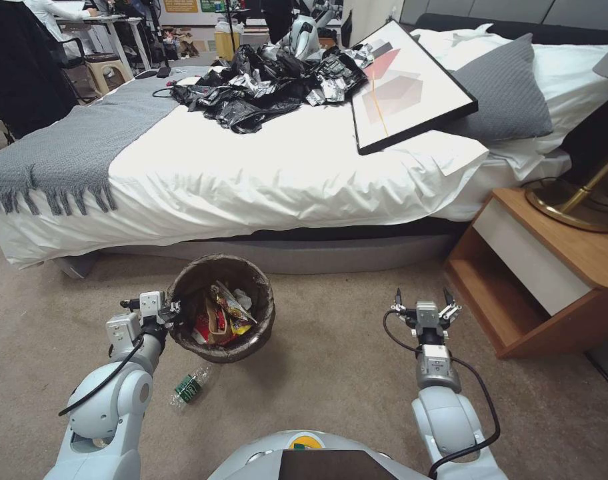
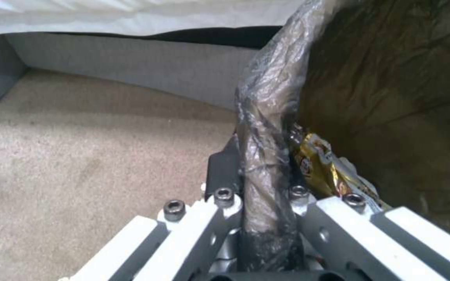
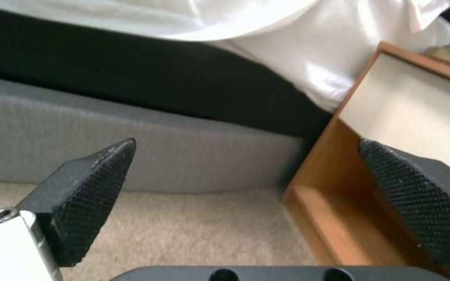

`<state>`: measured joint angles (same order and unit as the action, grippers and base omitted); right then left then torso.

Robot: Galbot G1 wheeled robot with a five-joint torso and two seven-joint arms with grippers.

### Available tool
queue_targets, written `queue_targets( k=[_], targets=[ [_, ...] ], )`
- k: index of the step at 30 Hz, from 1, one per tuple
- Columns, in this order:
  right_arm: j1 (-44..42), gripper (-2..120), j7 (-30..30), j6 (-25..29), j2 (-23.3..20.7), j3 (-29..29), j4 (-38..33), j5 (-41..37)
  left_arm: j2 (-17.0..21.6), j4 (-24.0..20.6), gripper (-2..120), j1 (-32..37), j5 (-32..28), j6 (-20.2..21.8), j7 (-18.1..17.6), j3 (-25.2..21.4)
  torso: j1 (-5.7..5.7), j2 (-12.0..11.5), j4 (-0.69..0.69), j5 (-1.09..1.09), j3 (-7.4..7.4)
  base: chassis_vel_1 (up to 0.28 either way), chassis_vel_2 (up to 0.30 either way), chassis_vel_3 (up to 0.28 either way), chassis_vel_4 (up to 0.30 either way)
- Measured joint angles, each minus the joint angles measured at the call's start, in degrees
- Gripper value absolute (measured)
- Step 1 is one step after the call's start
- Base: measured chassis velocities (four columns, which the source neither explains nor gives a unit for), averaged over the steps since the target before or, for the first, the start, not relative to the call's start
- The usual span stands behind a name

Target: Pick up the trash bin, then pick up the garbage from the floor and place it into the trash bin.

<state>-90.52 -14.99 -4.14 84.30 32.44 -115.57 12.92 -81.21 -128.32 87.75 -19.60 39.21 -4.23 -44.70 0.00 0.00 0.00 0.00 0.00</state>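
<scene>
- The left gripper (image 1: 173, 312) is clamped on the left rim of the trash bin (image 1: 261, 333); the left wrist view shows a finger on each side of the bag-wrapped rim. Judged purpose: a rim pinch lets one arm carry the bin.
- The trash bin sits at near left, in front of the bed (image 1: 264, 173), mouth open upward, already holding garbage (image 1: 221, 320): red and yellow wrappers and a tan paper piece.
- A plastic bottle (image 1: 189, 387) lies on the carpet (image 1: 331, 380) just near of the bin, apart from it, not yet collected.
- The right gripper (image 1: 422, 303) hovers at near right, beside the nightstand (image 1: 517, 320), fingers spread wide, holding nothing.
- Whether the bin is lifted or resting on the floor cannot be told.
- The bin's brown wall shows through its liner.
</scene>
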Motion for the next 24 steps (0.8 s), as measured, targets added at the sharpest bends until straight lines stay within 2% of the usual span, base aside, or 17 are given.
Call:
queue_targets(
  k=[15, 24],
  targets=[
    [1.15, 100, 0.06, -1.31, -0.01, -3.18, 1.75, -0.54, 0.07, -0.41, 0, 0.29, 0.04, 0.54, -0.41, -0.21, 0.0, 0.0, 0.0, 0.0, 0.0, 0.0, 0.0, 0.0, 0.0],
    [1.19, 100, 0.18, -1.4, -0.03, -3.69, 2.58, -0.56, 0.2, -0.87, 0, 0.78, -0.32, 0.71, -1.16, -0.23, 0.0, 0.0, 0.0, 0.0, 0.0, 0.073, 0.069, 0.083, 0.082]
  ],
)
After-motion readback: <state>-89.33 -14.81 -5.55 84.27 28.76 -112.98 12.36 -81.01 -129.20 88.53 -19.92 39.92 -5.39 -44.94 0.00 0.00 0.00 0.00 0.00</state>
